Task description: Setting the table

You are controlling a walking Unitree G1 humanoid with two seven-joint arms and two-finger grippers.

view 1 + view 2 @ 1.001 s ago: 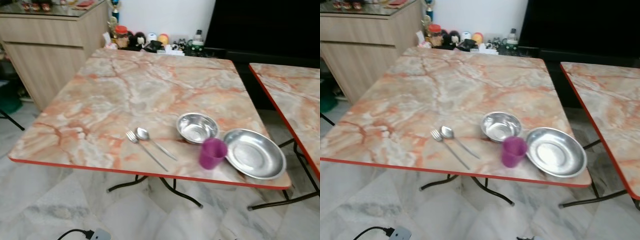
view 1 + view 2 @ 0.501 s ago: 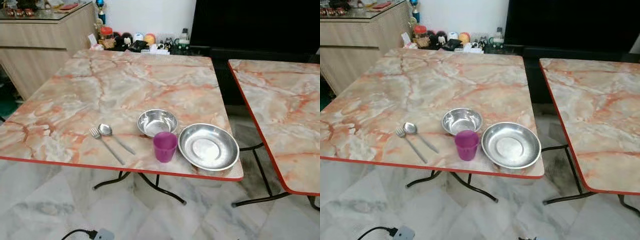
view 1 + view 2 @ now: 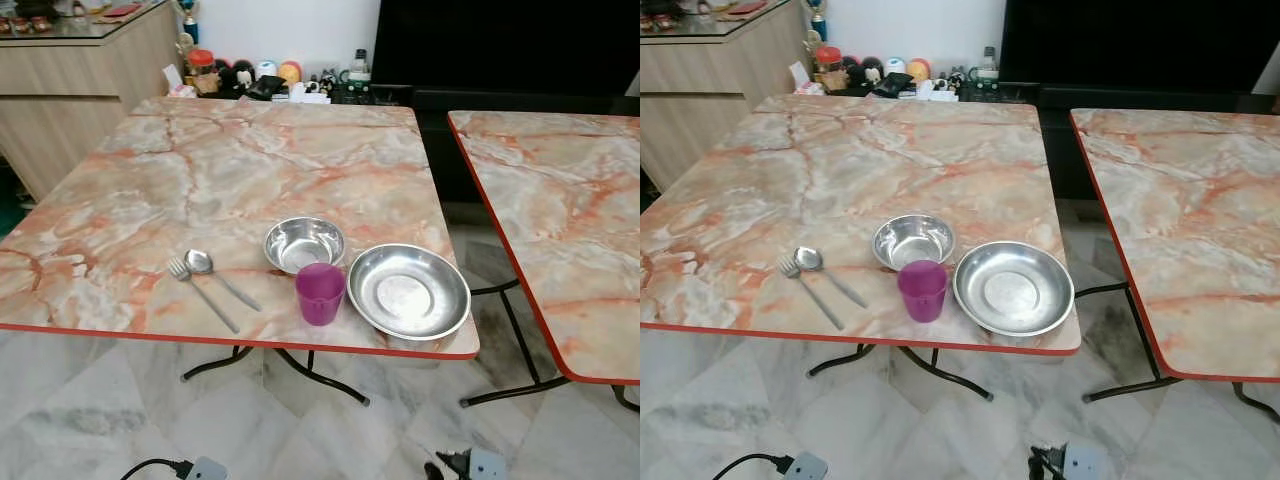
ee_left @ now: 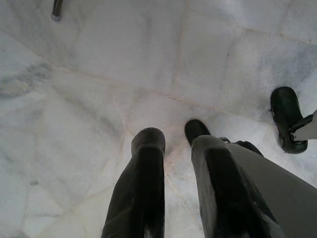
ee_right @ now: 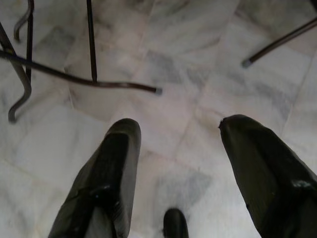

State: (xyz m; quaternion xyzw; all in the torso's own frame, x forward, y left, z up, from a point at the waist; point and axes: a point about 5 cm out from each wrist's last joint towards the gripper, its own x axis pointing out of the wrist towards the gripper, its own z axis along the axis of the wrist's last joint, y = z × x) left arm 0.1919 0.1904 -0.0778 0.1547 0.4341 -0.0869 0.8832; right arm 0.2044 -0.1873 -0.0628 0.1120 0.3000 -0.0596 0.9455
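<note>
Ahead, from the head views, I see the tabletop (image 3: 250,160) with fork (image 3: 200,292), spoon (image 3: 220,276), bowl (image 3: 304,243), cup (image 3: 320,293) and plate (image 3: 408,291) bunched near its front edge; I judge the arranging not yet begun. Left wrist: left claw (image 4: 176,163) slightly parted, empty, over floor. Right wrist: right claw (image 5: 181,163) spread wide, empty; table legs (image 5: 74,79) cut off.

A marble-patterned table (image 3: 250,170) with a red edge stands on a grey-veined white marble floor (image 3: 90,400). A second matching table (image 3: 560,220) sits at 3 o'clock. At 11 o'clock stands a wooden cabinet (image 3: 70,100); a white wall (image 3: 290,30) and a large black screen (image 3: 500,45) lie at 12.
</note>
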